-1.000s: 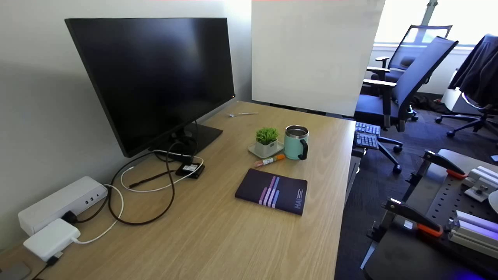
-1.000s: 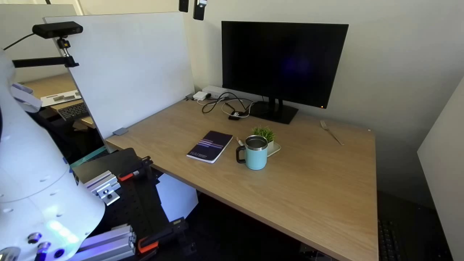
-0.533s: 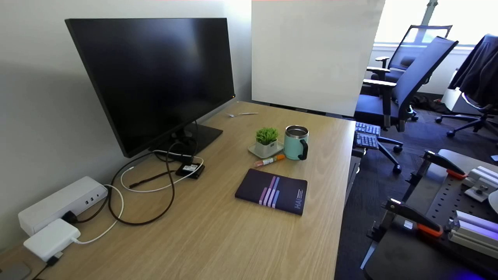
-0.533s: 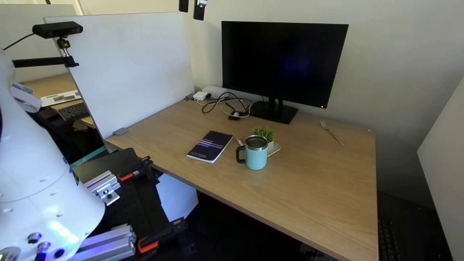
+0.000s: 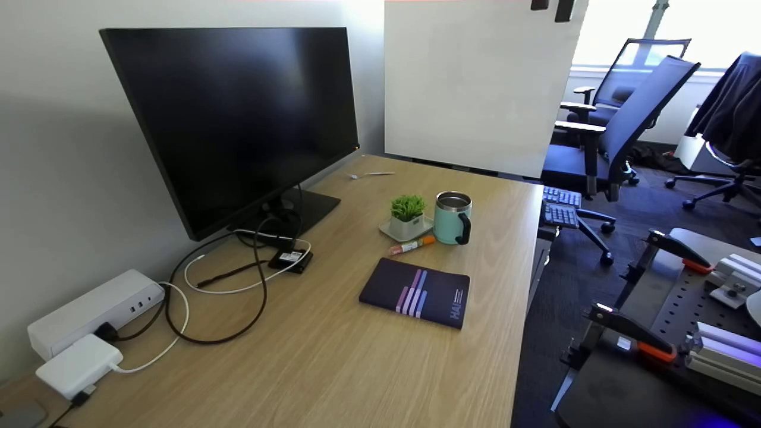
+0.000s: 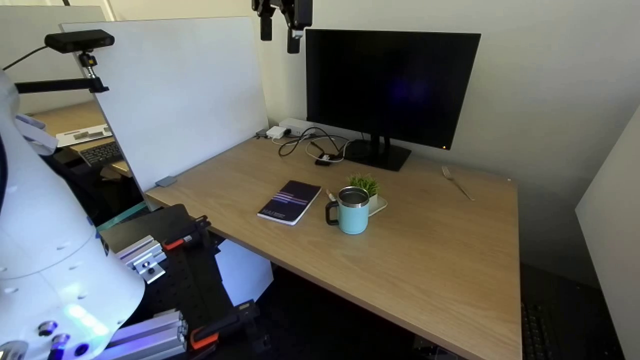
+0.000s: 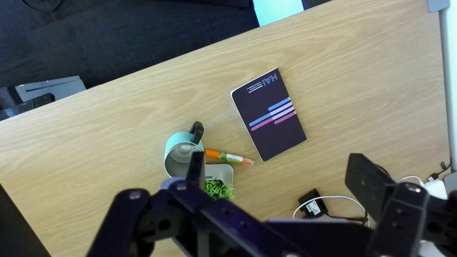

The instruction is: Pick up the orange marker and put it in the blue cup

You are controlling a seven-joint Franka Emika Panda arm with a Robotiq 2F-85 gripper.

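The orange marker lies on the desk between the cup and a notebook, in an exterior view (image 5: 412, 245) and the wrist view (image 7: 230, 158). Its orange end is close beside the cup; I cannot tell if they touch. In an exterior view (image 6: 330, 195) the cup hides most of the marker. The blue cup, teal with a steel rim and black handle, stands upright in both exterior views (image 5: 445, 226) (image 6: 353, 218). My gripper (image 7: 276, 159) is open and empty, high above the desk. It also shows at the top of both exterior views (image 6: 280, 45) (image 5: 552, 10).
A small potted plant (image 5: 407, 211) on a white tray stands against the marker and cup area. A dark notebook (image 5: 416, 291) lies beside them. A monitor (image 6: 390, 85), cables (image 5: 261, 285) and a fork (image 6: 455, 182) are farther off. A whiteboard (image 6: 175, 90) edges the desk.
My gripper has come lower and to the right in an exterior view, and more of its fingers now shows at the top. The marker and cup have not moved.
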